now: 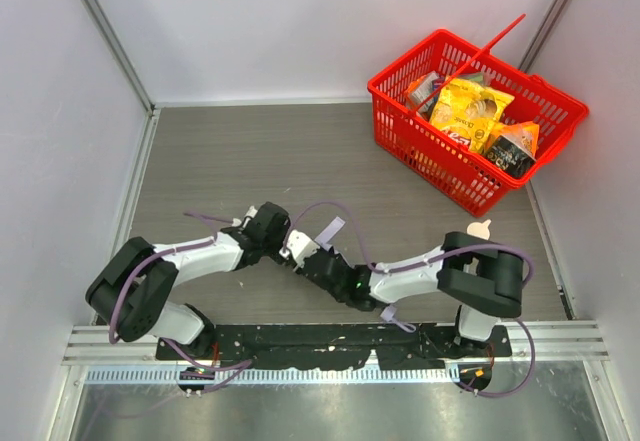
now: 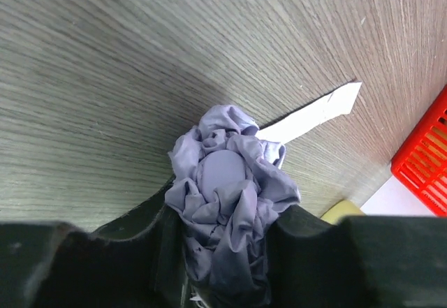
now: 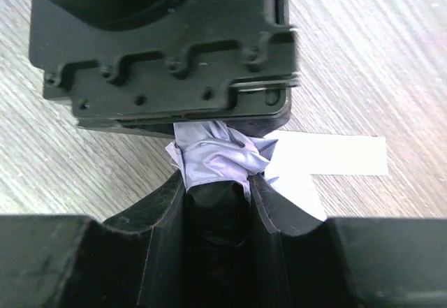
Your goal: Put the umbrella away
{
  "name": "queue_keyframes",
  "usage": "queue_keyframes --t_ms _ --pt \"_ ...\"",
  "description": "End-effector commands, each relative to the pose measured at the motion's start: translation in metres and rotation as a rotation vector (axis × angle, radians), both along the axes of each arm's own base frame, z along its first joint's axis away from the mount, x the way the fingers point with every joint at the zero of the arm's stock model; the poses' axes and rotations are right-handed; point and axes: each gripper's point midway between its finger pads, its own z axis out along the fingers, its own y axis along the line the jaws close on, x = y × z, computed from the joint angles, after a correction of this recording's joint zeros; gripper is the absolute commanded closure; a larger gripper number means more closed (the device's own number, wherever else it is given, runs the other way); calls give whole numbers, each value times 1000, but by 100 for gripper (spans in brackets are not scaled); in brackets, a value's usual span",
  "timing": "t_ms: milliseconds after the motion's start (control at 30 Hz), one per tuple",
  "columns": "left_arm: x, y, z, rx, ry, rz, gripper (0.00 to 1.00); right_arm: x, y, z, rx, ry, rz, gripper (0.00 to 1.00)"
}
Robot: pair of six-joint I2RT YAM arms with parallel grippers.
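The umbrella (image 2: 227,182) is a crumpled bundle of pale lavender fabric, held low over the table between both arms. My left gripper (image 2: 227,252) is opening around it, with fabric bulging out past the fingers. From the other side my right gripper (image 3: 218,182) is pressed against both flanks of the same bundle (image 3: 220,154), right up against the left gripper's black body (image 3: 167,49). A flat pale strap (image 2: 314,116) trails from the fabric onto the wood. From above, the two grippers meet at the umbrella (image 1: 300,249) in the near middle; its shaft is hidden.
A red basket (image 1: 400,136) with yellow snack packets stands at the back right, one handle raised. A small pale object (image 1: 481,228) lies by the right arm's elbow. White walls close in the left, back and right sides.
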Motion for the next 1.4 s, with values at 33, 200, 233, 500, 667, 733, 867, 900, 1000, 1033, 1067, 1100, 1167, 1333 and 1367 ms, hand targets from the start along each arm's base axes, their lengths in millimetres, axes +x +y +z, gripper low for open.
queue_keyframes --t_ms 33,200,233,500,667,733,867,900,1000,1033,1067,1100,1167,1333,1367 --pt "-33 30 -27 164 43 -119 41 -14 3 -5 199 298 145 99" --pt "-27 44 -21 266 -29 -173 26 -14 1 2 305 462 248 99" --pt "-26 45 -21 278 -39 -182 25 -16 1 1 321 510 276 99" --pt "-24 42 -28 287 -44 -203 27 -22 7 6 433 652 382 99" --pt "-21 48 -29 334 -58 -213 38 -23 5 16 474 703 431 99" --pt "-21 47 -30 324 -59 -208 42 -24 8 18 489 720 444 99" --pt "-17 38 -31 286 -53 -190 43 -26 14 23 504 740 472 99" --pt "-16 36 -32 285 -49 -189 41 -27 15 22 507 750 476 99" --pt "-14 32 -34 280 -43 -201 55 -28 18 22 506 764 493 99" --pt "-13 30 -34 272 -49 -200 73 -29 18 23 506 766 497 99" --pt "-12 29 -34 264 -55 -195 83 -29 17 21 498 767 493 99" --pt "-11 29 -34 257 -59 -188 89 -27 17 21 494 763 490 99" --pt "-11 29 -33 253 -62 -180 98 -25 16 20 484 760 472 99" --pt "-14 30 -31 238 -67 -166 100 -16 14 25 476 757 373 87" --pt "-15 31 -31 232 -61 -154 100 -15 15 26 472 748 354 78"
